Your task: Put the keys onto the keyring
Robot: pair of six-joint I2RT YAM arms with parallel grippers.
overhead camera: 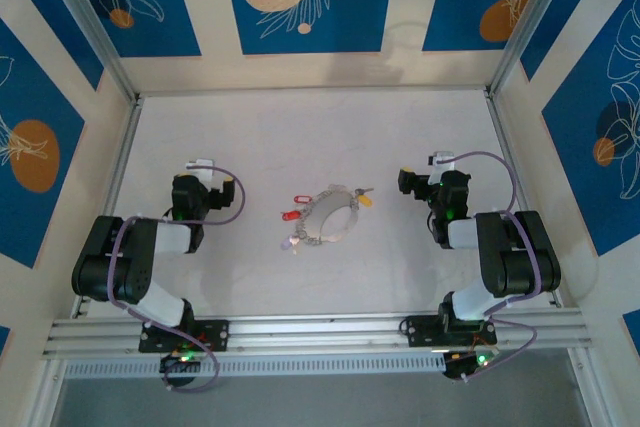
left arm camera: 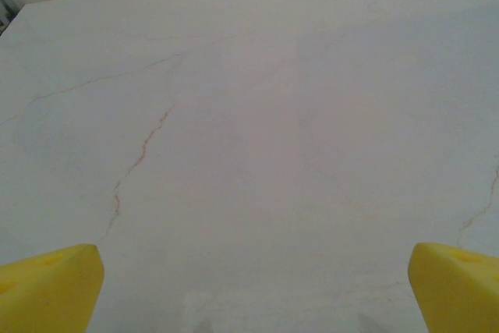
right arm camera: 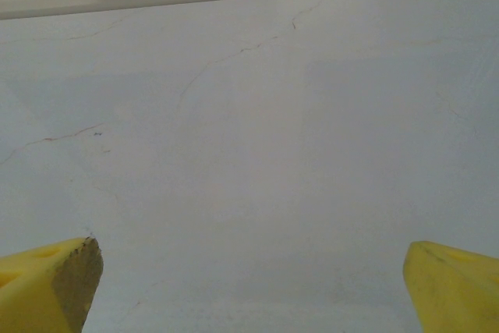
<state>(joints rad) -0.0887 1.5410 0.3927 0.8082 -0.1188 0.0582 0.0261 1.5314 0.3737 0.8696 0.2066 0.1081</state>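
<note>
My left gripper [left arm camera: 251,290] and right gripper [right arm camera: 249,290] hang spread and empty. Tiny keys [overhead camera: 291,215] lie around the thin keyring [overhead camera: 330,215] in the middle of the worktop [overhead camera: 300,137]. I judge a clumsy pinch could skid them away.

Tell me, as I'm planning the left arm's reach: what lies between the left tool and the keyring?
Bare table, then red keys beside the keyring, seen in the top external view.

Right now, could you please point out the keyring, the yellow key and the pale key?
keyring [overhead camera: 318,211], top view, left arc of the wire.
yellow key [overhead camera: 366,200], top view, its plastic head.
pale key [overhead camera: 291,243], top view, its plastic head.
</note>
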